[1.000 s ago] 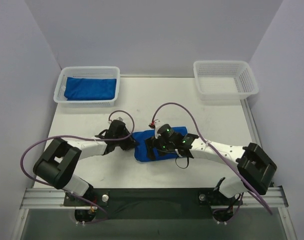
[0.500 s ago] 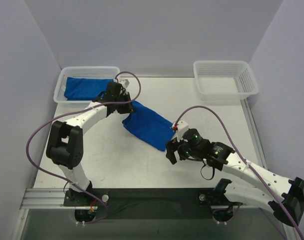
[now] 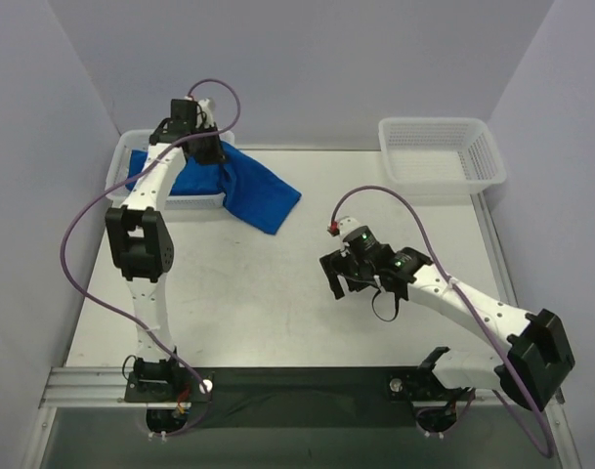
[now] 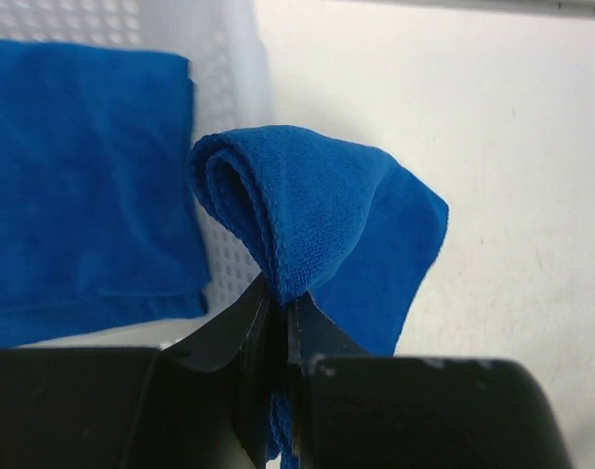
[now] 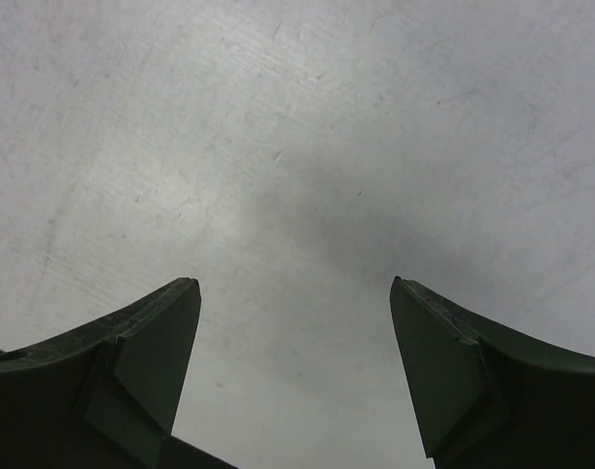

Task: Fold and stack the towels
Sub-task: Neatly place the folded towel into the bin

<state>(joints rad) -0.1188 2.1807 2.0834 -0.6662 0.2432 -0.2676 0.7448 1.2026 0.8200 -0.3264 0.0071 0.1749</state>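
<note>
left claw (image 4: 277, 318): clamped on towel (image 4: 317, 210) (hanging folded) | right claw (image 5: 295, 322): apart, over table (image 5: 297, 117)

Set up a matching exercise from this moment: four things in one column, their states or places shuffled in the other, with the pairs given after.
Column A
1. left pincer
2. right pincer
3. hanging towel
4. folded towel

Column B
a. open above the bare table
b. lying flat inside the white mesh basket
c. shut on blue cloth
d. dangling from a pincer at the basket's edge

Pairs: 1-c, 2-a, 3-d, 4-b
</note>
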